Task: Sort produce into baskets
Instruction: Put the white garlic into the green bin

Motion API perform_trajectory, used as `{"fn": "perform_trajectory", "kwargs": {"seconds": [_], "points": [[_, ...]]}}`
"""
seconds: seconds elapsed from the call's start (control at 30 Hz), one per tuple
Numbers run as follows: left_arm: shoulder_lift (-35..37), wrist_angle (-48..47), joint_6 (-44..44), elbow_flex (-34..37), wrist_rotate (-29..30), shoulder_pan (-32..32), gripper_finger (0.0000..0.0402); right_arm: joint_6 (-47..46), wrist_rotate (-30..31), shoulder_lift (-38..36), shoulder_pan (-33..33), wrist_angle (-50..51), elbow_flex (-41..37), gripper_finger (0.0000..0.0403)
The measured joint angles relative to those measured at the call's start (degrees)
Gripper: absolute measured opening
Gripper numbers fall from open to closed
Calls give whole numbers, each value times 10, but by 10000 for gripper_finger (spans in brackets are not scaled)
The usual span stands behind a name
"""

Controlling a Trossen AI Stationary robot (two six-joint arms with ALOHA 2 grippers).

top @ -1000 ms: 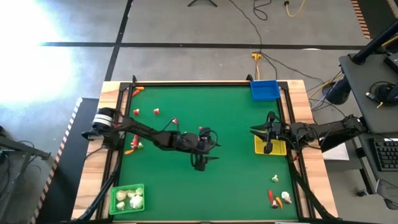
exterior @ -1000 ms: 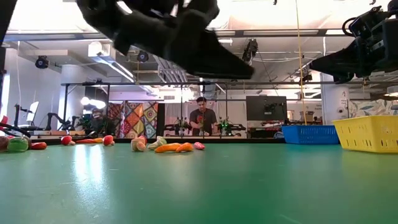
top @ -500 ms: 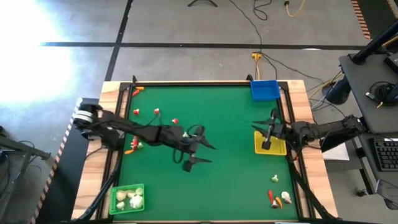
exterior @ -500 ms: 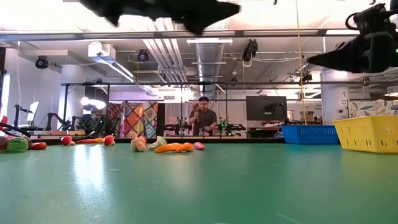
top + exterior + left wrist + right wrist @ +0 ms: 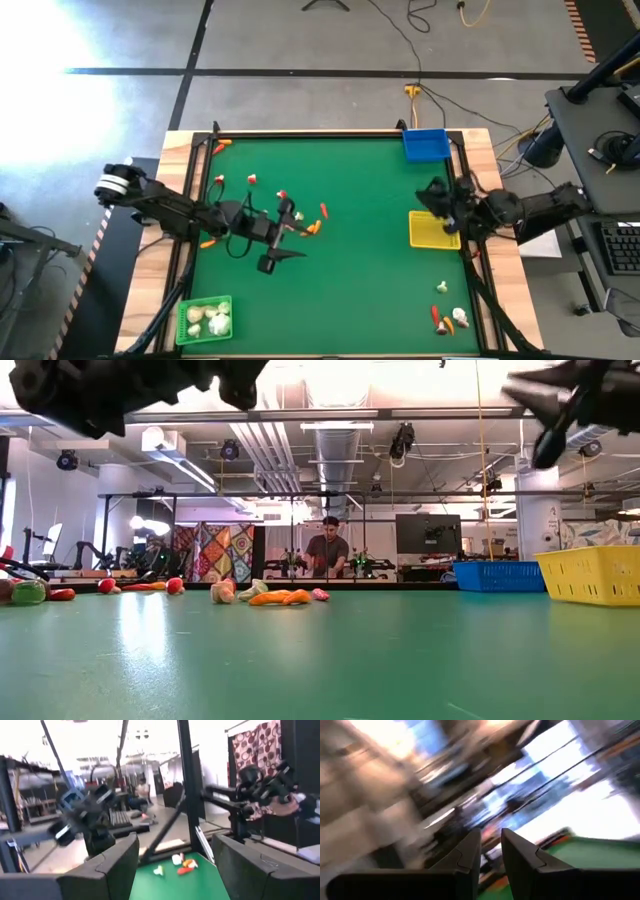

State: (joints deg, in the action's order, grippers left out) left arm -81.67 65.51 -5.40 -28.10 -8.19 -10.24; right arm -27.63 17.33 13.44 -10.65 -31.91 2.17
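Meanwhile the left gripper [image 5: 272, 252], spread and empty, has swung back left from mid-table, uncovering carrot pieces [image 5: 316, 221]; the right gripper [image 5: 437, 193], nearly clenched, has lifted off the yellow basket [image 5: 434, 230], apparently empty.

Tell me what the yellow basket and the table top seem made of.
The yellow basket looks like moulded plastic: uniform bright colour, latticed sides. The table top seems covered in matte green felt or mat, which gives only a soft sheen in the low view; the rim looks like pale wood.
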Motion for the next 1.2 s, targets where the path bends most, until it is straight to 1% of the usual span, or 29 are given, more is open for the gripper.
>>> {"fn": "perform_trajectory", "kwargs": {"seconds": [0.03, 0.07, 0.17, 0.2, 0.23, 0.3, 0.37, 0.43, 0.47, 0.53, 0.57, 0.6, 0.63, 0.7, 0.73, 0.77, 0.83, 0.93, 1.0, 1.1, 1.2], "points": [[-2, 0, 4, 2, 0, 0, 233, -30, -22, 25, -8, 2, 12, 66], [-4, 0, 7, 3, 0, -1, 233, -58, -26, 58, -19, 3, 24, 64], [-18, -2, 14, 4, -11, -1, 233, -97, 22, 192, -64, 12, 80, 54], [-22, -2, 14, 4, -15, -1, 233, -111, 27, 241, -77, 23, 108, 50], [-24, -2, 9, 2, -16, -1, 233, -127, 22, 288, -88, 38, 140, 46], [-27, 1, -5, -6, -17, -1, 233, -155, -16, 368, -115, 105, 222, 38], [-30, 1, -21, -14, -16, -1, 233, -187, -42, 442, -150, 246, 317, 32], [-34, -2, -35, -23, -15, -1, 233, -241, -36, 505, -181, 427, 429, 28], [-35, -5, -43, -27, -15, -1, 233, -281, -30, 535, -194, 519, 483, 27], [-38, -11, -60, -38, -14, -1, 233, -389, -25, 599, -213, 739, 575, 28], [-39, -14, -66, -39, -14, -1, 233, -448, -39, 633, -220, 842, 610, 30], [-39, -19, -70, -43, -14, -1, 233, -498, -77, 665, -224, 925, 643, 34], [-39, -22, -74, -48, -14, 0, 233, -537, -135, 692, -227, 990, 671, 40], [-39, -23, -81, -53, -14, 0, 233, -589, -264, 736, -228, 1087, 712, 58], [-39, -25, -81, -56, -14, 0, 233, -603, -322, 756, -233, 1115, 725, 70], [-39, -28, -80, -58, -14, 1, 233, -610, -368, 776, -238, 1123, 735, 84], [-39, -37, -78, -61, -14, 1, 233, -611, -421, 814, -247, 1104, 752, 114], [-39, -41, -76, -60, -14, 1, 233, -595, -442, 850, -262, 1098, 764, 158], [-39, -43, -69, -59, -14, 1, 233, -585, -444, 868, -274, 1096, 757, 181], [-39, -56, -55, -59, -14, 1, 233, -584, -464, 882, -287, 1083, 724, 200], [-39, -71, -43, -59, -14, 1, 233, -583, -505, 874, -294, 1025, 678, 208]]}}
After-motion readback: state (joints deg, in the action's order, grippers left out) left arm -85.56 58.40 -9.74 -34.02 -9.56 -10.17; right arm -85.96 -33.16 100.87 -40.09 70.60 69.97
